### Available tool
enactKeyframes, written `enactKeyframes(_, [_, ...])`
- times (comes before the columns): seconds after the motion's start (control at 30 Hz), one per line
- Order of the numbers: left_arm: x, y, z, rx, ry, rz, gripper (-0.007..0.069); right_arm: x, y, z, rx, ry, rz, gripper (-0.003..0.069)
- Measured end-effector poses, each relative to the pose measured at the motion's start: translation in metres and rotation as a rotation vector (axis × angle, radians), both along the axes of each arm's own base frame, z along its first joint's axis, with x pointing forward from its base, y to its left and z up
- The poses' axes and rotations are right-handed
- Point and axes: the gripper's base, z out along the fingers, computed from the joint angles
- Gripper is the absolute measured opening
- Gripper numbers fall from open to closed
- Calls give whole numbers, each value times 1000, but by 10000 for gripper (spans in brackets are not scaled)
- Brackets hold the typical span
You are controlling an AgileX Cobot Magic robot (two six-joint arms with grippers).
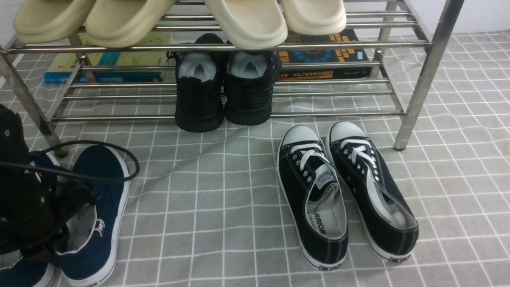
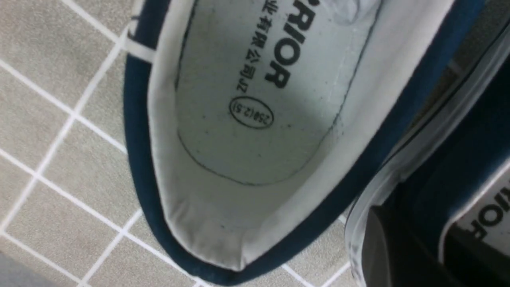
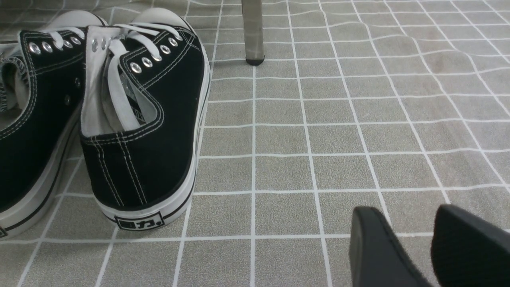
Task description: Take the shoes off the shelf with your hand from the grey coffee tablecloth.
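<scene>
The two navy slip-on shoes stand side by side on the grey grid tablecloth [image 1: 223, 207] at the front left, in front of the steel shelf [image 1: 239, 47]. One navy shoe [image 1: 99, 191] is free; its grey lining fills the left wrist view [image 2: 255, 119]. My left gripper [image 1: 36, 243], black with looping cables, is low over the other navy shoe [image 1: 24, 275]. In the left wrist view the left gripper [image 2: 418, 247] straddles that shoe's side wall [image 2: 458, 139], one finger [image 2: 382, 255] outside against the white sole. My right gripper [image 3: 416, 239] is open and empty above bare cloth.
Black lace-up sneakers [image 1: 342, 191] stand on the cloth right of centre, left of my right gripper [image 3: 147, 131]. All-black knit shoes [image 1: 223, 95] sit on the lower tier, beige slippers [image 1: 239, 20] on the top tier, books [image 1: 326, 56] behind. A shelf leg [image 1: 418, 91] stands at right.
</scene>
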Motion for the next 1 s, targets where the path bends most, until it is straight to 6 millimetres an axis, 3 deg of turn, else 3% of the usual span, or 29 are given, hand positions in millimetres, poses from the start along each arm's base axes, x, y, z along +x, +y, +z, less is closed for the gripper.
enactKeyframes(0.2, [0,0,0,-2,-2,1,115,0,0,0,0,0,0,239])
enactKeyframes(0.33, [-1,0,4,0,-14,-20,269,0,0,0,0,0,0,239])
enactKeyframes(0.47, [-9,0,21,6,-72,-41,369,0,0,0,0,0,0,239])
enactKeyframes(0.53, [-13,0,29,11,-95,-66,373,0,0,0,0,0,0,239])
enactKeyframes(0.6, [-22,0,44,18,-129,-121,358,0,0,0,0,0,0,239])
enactKeyframes(0.77, [-56,-3,78,13,-186,-287,188,0,0,0,0,0,0,239])
enactKeyframes(0.8, [-69,-5,90,9,-217,-350,111,0,0,0,0,0,0,239])
enactKeyframes(0.87, [-83,-7,101,1,-252,-395,59,0,0,0,0,0,0,239])
enactKeyframes(0.9, [-100,-10,112,-6,-298,-452,21,0,0,0,0,0,0,239])
enactKeyframes(1.0, [-124,-14,127,-18,-392,-520,1,0,0,0,0,0,0,239])
